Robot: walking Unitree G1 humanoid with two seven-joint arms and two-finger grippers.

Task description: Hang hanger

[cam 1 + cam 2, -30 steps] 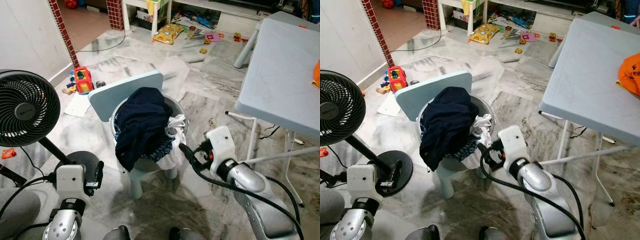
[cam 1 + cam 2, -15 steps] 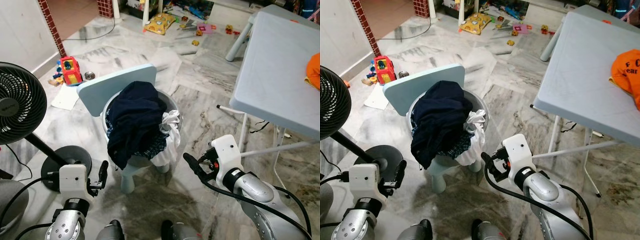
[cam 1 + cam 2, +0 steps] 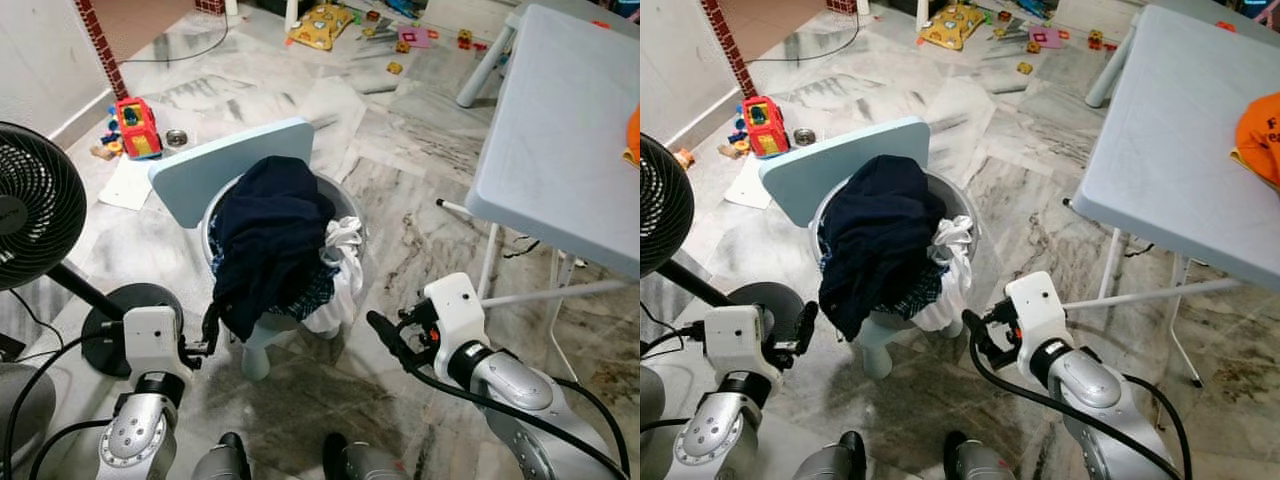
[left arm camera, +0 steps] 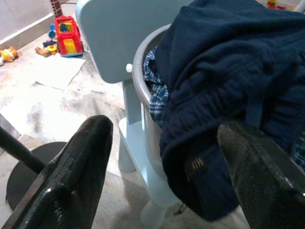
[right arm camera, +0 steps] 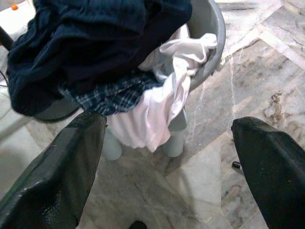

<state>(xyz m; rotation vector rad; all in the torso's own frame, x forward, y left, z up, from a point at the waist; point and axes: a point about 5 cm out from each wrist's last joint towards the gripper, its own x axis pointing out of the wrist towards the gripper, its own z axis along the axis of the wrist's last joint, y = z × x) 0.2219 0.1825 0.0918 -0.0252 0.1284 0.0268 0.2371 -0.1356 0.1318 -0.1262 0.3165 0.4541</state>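
A grey basin point(image 3: 346, 207) heaped with clothes stands on a small light-blue chair point(image 3: 230, 168). A dark navy garment point(image 3: 268, 232) hangs over its front rim, above a plaid cloth point(image 5: 110, 93) and a white cloth point(image 3: 341, 268). My left gripper point(image 3: 210, 334) is open, close beside the navy garment's hanging lower edge; in the left wrist view the navy garment point(image 4: 224, 95) lies between the spread fingers point(image 4: 71, 176). My right gripper point(image 3: 386, 336) is open, low on the right of the chair, apart from the white cloth point(image 5: 167, 105).
A black standing fan point(image 3: 30, 205) with a round base point(image 3: 125, 308) stands on the left. On the right is a grey folding table point(image 3: 560, 130) with an orange cloth point(image 3: 1260, 125) on it. A toy truck point(image 3: 136, 114) and scattered toys point(image 3: 322, 24) lie on the marble floor.
The camera has shifted. My left gripper has come closer to the navy garment's hanging edge. My right gripper has drawn a little lower, away from the white cloth.
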